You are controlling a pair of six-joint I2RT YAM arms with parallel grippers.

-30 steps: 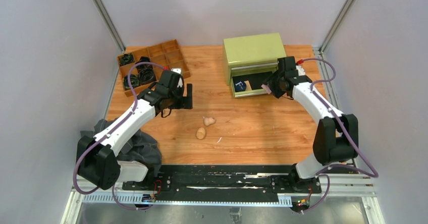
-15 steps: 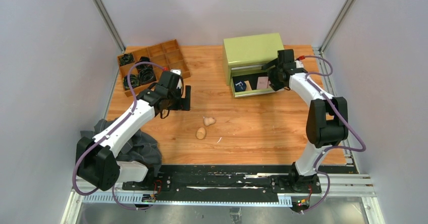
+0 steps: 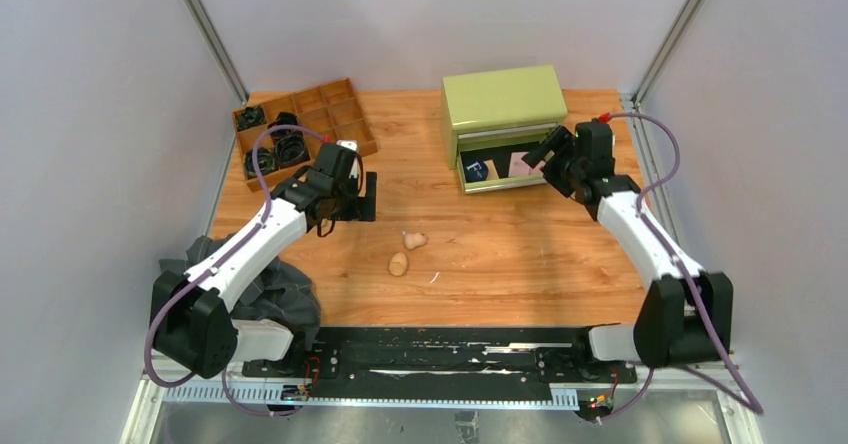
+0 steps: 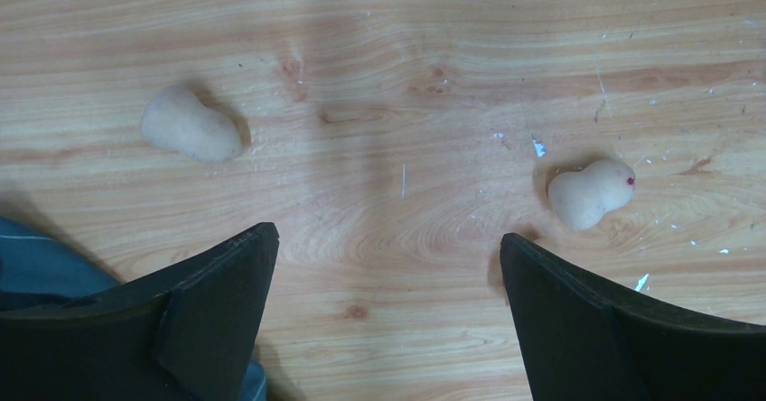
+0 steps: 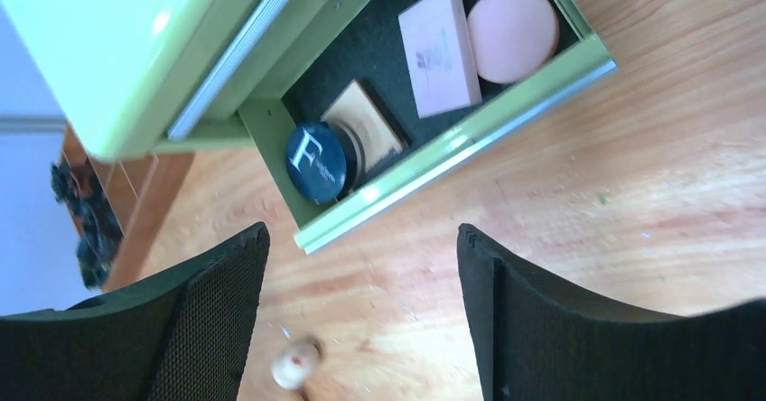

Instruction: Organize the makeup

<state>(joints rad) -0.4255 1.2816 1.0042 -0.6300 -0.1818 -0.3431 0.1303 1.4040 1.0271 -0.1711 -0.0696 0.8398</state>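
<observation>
Two beige egg-shaped sponges lie on the wooden table, one above the other. In the left wrist view they show at the left and right. My left gripper is open and empty just left of them, jaws wide. The green box's open drawer holds the dark compact marked "F", a tan square pad, a pink square pad and a pink round puff. My right gripper is open and empty by the drawer's right end.
A wooden divided tray at the back left holds black coiled bands. A dark grey cloth lies by the left arm's base. The green box stands at the back. Metal posts frame the table's corners.
My right gripper carried the pink square pad into the drawer, let go of it and drew back to the right. My left arm has barely moved.
</observation>
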